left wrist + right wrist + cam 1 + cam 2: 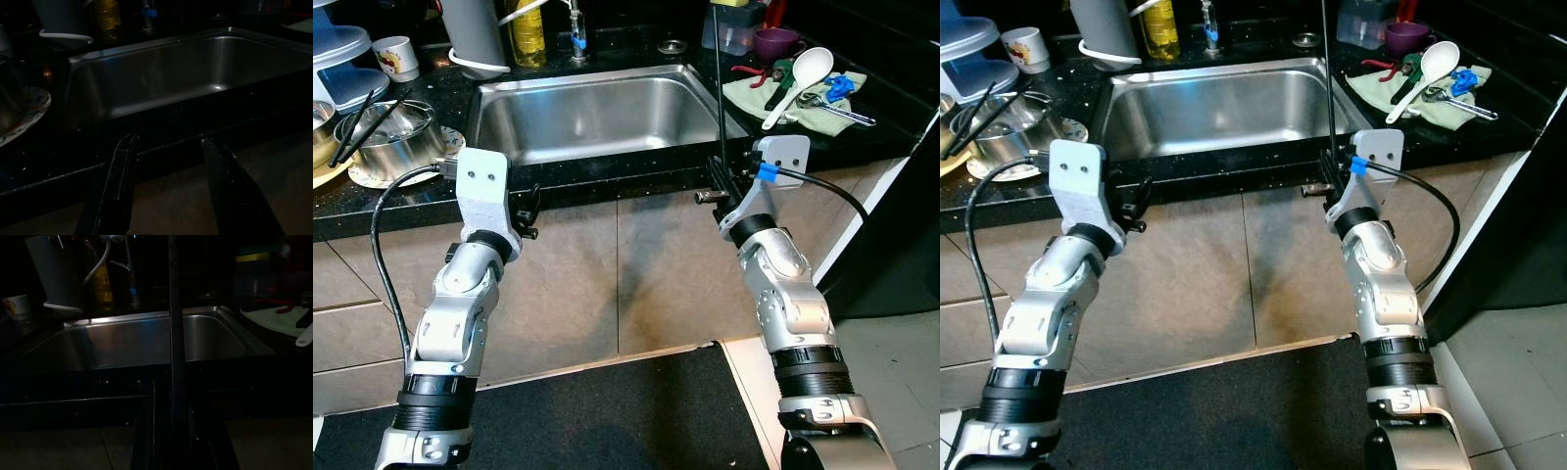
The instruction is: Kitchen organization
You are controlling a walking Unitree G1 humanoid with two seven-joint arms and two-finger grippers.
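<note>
I stand before a steel sink set in a black counter. My right gripper hovers at the counter's front edge by the sink's right corner, shut on a long thin black chopstick that stands upright; the right wrist view shows the same chopstick rising between the fingers. My left gripper is at the counter edge by the sink's left corner, open and holding nothing, its fingers spread apart. More black chopsticks lean in a steel bowl on the left counter.
The bowl sits on a patterned plate. A white mug, grey jug and yellow bottle line the back. On the right, a green cloth holds a white ladle and tools, near a purple cup. A black mat covers the floor.
</note>
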